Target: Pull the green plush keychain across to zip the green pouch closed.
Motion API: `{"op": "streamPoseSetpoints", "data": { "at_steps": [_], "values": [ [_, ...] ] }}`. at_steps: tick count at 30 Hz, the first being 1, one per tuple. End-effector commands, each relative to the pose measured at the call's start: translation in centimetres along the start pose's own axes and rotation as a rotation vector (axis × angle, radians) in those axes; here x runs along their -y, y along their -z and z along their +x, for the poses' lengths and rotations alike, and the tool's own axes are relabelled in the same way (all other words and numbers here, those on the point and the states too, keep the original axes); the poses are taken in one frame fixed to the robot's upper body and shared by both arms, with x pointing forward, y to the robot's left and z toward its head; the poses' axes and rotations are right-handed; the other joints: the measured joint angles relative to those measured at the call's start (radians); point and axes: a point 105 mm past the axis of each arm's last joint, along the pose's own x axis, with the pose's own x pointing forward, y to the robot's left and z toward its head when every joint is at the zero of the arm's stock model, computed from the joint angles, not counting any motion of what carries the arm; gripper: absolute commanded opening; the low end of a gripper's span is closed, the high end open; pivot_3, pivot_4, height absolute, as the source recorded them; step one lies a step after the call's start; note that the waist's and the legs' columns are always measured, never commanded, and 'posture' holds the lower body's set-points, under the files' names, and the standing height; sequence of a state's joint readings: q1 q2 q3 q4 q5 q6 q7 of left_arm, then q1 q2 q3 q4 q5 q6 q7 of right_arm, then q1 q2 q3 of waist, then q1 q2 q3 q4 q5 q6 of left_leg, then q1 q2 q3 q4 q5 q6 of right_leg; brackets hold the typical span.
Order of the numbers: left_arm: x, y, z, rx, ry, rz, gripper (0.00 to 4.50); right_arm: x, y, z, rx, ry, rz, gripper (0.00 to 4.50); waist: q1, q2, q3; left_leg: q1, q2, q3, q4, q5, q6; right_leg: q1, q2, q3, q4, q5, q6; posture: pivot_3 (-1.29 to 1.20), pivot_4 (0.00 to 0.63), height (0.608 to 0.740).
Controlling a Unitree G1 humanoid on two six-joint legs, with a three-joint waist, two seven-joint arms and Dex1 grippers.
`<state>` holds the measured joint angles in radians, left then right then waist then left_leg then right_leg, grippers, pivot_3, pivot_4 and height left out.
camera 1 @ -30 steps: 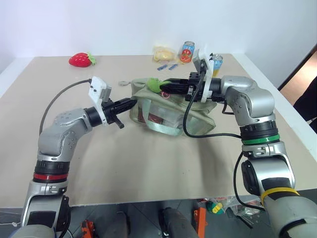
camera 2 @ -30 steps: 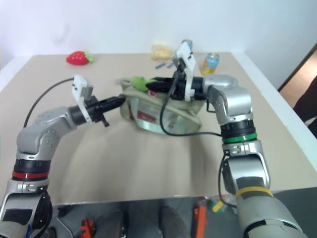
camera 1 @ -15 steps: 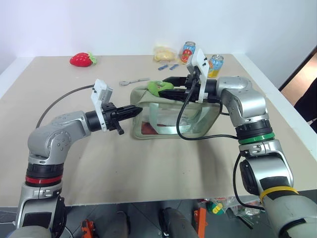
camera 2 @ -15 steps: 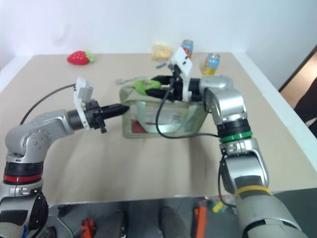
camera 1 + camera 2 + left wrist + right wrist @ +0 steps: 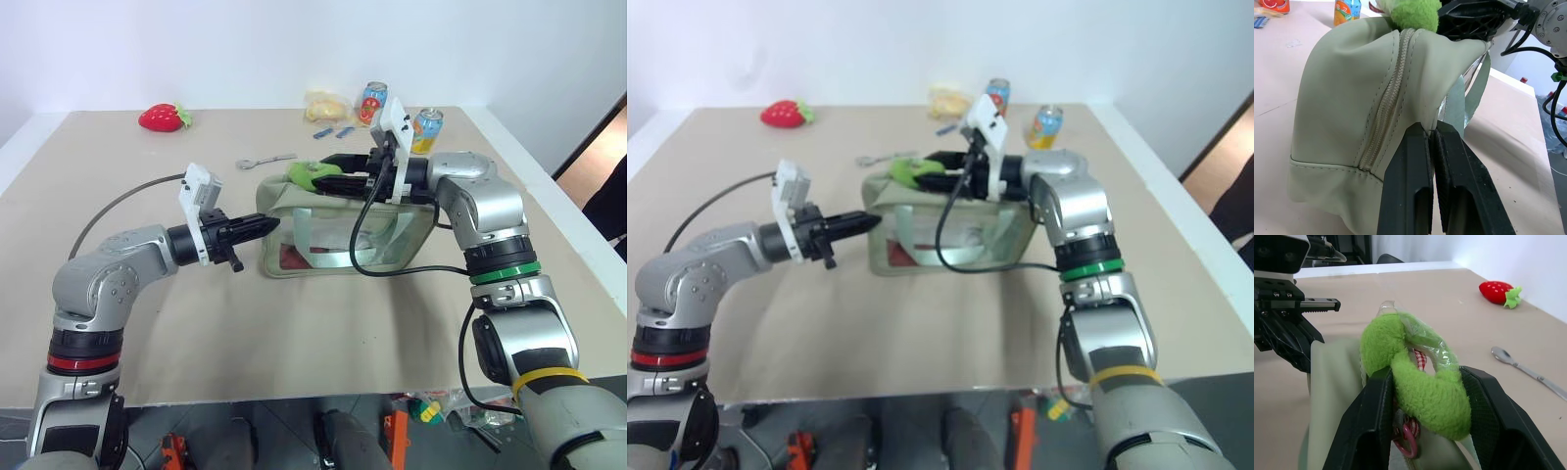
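The green pouch (image 5: 338,235) stands boxy on the table, between both grippers. My left gripper (image 5: 270,224) is shut on the fabric at the pouch's left end; in the left wrist view its fingers (image 5: 1406,186) pinch that fabric just beside the zipper (image 5: 1385,112). The zipper's teeth are joined from there up to the green plush keychain (image 5: 1415,12). The keychain (image 5: 307,174) sits on top at the pouch's left part. My right gripper (image 5: 1425,396) is open around the keychain (image 5: 1415,377), one finger on each side of it.
A red strawberry plush (image 5: 162,117) lies at the far left. A spoon (image 5: 265,160) lies just behind the pouch. Two cans (image 5: 372,101) (image 5: 425,122), a yellowish packet (image 5: 323,105) and small blue items (image 5: 331,131) are at the back. The table's right edge (image 5: 563,245) is close to my right arm.
The pouch has gone from slumped and crooked to upright and taut. My left gripper moved toward the front and slightly right with the pouch's end. The right gripper stayed put at the keychain.
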<state>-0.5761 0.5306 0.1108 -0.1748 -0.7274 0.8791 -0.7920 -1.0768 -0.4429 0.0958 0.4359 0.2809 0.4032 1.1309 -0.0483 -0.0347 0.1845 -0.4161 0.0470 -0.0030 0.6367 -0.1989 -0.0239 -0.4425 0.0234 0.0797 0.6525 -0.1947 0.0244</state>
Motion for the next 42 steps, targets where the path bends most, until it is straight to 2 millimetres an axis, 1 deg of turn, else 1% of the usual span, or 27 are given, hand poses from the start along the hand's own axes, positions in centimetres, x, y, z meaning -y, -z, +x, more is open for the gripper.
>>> {"op": "streamPoseSetpoints", "data": {
  "at_steps": [1,4,6,7,8,10,11,15,18,23,26,30,33,42],
  "values": [
    [0.7,-0.6,-0.1,0.020,0.023,0.033,0.00,0.3,-2.2,-0.5,0.073,0.003,-0.037,2.09,0.000,0.000,0.000,0.000,0.000,0.000,0.000,0.000,0.000,0.000,0.000,0.000,0.000,0.000,0.000,0.00,0.150,0.740],
    [0.5,-0.4,-0.1,0.016,0.013,0.025,0.00,0.2,-1.9,-0.6,0.067,-0.002,-0.032,2.09,0.000,0.000,0.000,0.000,0.000,0.000,0.000,0.000,0.000,0.000,0.000,0.000,0.000,0.000,0.000,0.00,0.150,0.740],
    [0.5,-0.4,-0.1,0.015,0.011,0.022,0.00,0.2,-1.9,-0.6,0.067,-0.002,-0.029,1.57,0.000,0.000,0.000,0.000,0.000,0.000,0.000,0.000,0.000,0.000,0.000,0.000,0.000,0.000,0.000,0.00,0.150,0.740],
    [0.5,-0.4,-0.1,0.017,0.011,0.018,0.00,0.2,-1.9,-0.6,0.068,-0.003,-0.029,1.18,0.000,0.000,0.000,0.000,0.000,0.000,0.000,0.000,0.000,0.000,0.000,0.000,0.000,0.000,0.000,0.00,0.150,0.740],
    [0.5,-0.4,-0.1,0.019,0.009,0.014,0.00,0.2,-1.9,-0.6,0.070,-0.002,-0.029,0.92,0.000,0.000,0.000,0.000,0.000,0.000,0.000,0.000,0.000,0.000,0.000,0.000,0.000,0.000,0.000,0.00,0.150,0.740],
    [0.3,-0.4,-0.1,0.018,0.005,0.015,0.00,0.2,-1.8,-0.7,0.070,-0.002,-0.027,0.26,0.000,0.000,0.000,0.000,0.000,0.000,0.000,0.000,0.000,0.000,0.000,0.000,0.000,0.000,0.000,0.00,0.150,0.740],
    [0.3,-0.4,-0.1,0.017,0.002,0.017,0.00,0.2,-1.8,-0.7,0.069,-0.003,-0.026,0.03,0.000,0.000,0.000,0.000,0.000,0.000,0.000,0.000,0.000,0.000,0.000,0.000,0.000,0.000,0.000,0.00,0.150,0.740],
    [0.2,-0.6,-0.1,0.018,-0.001,0.020,0.00,0.1,-1.7,-0.8,0.070,-0.005,-0.025,0.03,0.000,0.000,0.000,0.000,0.000,0.000,0.000,0.000,0.000,0.000,0.000,0.000,0.000,0.000,0.000,0.00,0.150,0.740],
    [0.1,-0.9,0.0,0.025,-0.007,0.022,0.00,0.3,-2.2,-1.0,0.089,0.014,-0.043,0.03,0.000,0.000,0.000,0.000,0.000,0.000,0.000,0.000,0.000,0.000,0.000,0.000,0.000,0.000,0.000,0.00,0.150,0.740],
    [-0.5,-1.7,0.2,0.059,-0.046,0.009,0.00,0.8,-3.5,-1.7,0.142,0.069,-0.080,0.03,0.000,0.000,0.000,0.000,0.000,0.000,0.000,0.000,0.000,0.000,0.000,0.000,0.000,0.000,0.000,0.00,0.150,0.740],
    [0.0,-1.9,0.3,0.065,-0.025,0.000,0.00,1.5,-4.8,-2.8,0.187,0.123,-0.104,0.03,0.000,0.000,0.000,0.000,0.000,0.000,0.000,0.000,0.000,0.000,0.000,0.000,0.000,0.000,0.000,0.00,0.150,0.740],
    [0.4,-1.7,0.4,0.058,-0.003,-0.019,0.00,1.9,-5.6,-3.7,0.211,0.162,-0.127,0.03,0.000,0.000,0.000,0.000,0.000,0.000,0.000,0.000,0.000,0.000,0.000,0.000,0.000,0.000,0.000,0.00,0.150,0.740],
    [0.3,-1.8,0.6,0.063,-0.006,-0.032,0.00,2.0,-5.7,-4.3,0.213,0.180,-0.133,0.03,0.001,0.000,0.000,0.000,0.000,0.000,0.000,0.000,0.000,0.000,0.000,0.000,0.000,0.000,0.000,0.00,0.150,0.740],
    [0.2,-1.7,0.8,0.062,-0.019,-0.034,0.00,2.1,-5.1,-5.3,0.193,0.213,-0.134,0.03,0.001,0.000,0.000,0.000,-0.001,-0.001,0.001,0.000,0.000,0.001,-0.001,0.000,0.000,0.000,0.000,0.00,0.150,0.740]
  ]
}}
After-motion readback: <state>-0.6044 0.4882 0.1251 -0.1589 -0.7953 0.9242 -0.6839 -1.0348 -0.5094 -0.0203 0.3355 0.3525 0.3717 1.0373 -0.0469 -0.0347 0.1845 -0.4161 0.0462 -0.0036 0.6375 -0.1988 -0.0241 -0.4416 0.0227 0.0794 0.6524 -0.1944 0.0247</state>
